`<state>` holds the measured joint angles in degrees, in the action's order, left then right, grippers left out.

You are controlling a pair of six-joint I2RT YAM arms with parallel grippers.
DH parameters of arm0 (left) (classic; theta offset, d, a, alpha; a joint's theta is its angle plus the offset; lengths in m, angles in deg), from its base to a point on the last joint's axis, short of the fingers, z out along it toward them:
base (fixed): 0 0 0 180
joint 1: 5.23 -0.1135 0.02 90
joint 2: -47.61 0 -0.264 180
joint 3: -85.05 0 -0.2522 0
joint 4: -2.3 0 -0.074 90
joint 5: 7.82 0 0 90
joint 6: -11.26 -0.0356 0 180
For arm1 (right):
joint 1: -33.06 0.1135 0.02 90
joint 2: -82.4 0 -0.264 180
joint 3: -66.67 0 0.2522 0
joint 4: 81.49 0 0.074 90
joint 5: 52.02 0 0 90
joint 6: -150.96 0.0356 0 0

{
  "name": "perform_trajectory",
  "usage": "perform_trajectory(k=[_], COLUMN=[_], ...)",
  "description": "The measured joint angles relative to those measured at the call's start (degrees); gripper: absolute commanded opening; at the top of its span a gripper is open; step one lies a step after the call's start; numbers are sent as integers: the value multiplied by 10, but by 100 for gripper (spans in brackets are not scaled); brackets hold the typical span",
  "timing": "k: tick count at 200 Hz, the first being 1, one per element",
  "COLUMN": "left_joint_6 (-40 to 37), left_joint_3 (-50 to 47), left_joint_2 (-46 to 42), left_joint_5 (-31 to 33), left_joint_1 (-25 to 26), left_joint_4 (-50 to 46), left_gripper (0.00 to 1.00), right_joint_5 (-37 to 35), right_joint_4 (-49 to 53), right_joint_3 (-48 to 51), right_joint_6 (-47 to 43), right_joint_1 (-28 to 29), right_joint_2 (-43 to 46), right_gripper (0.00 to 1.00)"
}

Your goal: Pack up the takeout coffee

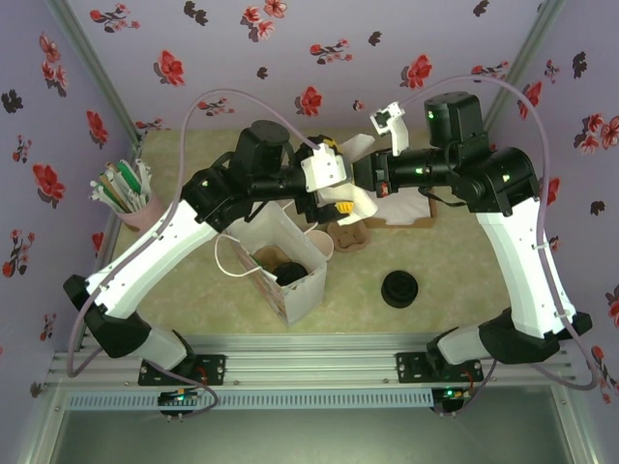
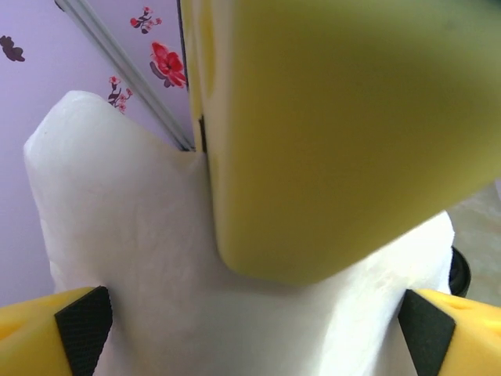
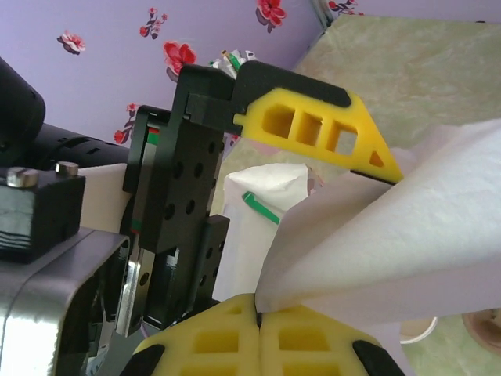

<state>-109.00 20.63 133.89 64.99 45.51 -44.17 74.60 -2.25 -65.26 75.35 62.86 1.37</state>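
Near the bag (image 1: 274,227) — right jaws pinch napkin (image 3: 407,227).

White napkin (image 2: 149,266), paper bag (image 1: 274,224), black lids (image 1: 398,288), straw holder (image 1: 136,215)

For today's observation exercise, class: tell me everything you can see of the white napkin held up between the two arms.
The napkin is white, soft, slightly fuzzy paper, creased and fanning out rather than flat. It is held clear of the table, between the arms. The right end effector is shut on one pinched edge; the left end effector stands open, its fingers flanking the other end.
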Motion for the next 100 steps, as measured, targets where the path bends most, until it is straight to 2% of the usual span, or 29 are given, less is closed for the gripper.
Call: perform_trajectory(k=[71, 100], left_joint_6=[33, 44], left_joint_3=[-8, -19], left_joint_2=[-16, -26], left_joint_5=[-11, -11], left_joint_1=[0, 0], left_joint_4=[4, 13], left_gripper=[41, 15], right_joint_5=[5, 5], right_joint_4=[-11, -13], right_joint_3=[0, 0], right_joint_6=[11, 12], right_joint_1=[0, 0], right_joint_2=[0, 0], right_gripper=[0, 0])
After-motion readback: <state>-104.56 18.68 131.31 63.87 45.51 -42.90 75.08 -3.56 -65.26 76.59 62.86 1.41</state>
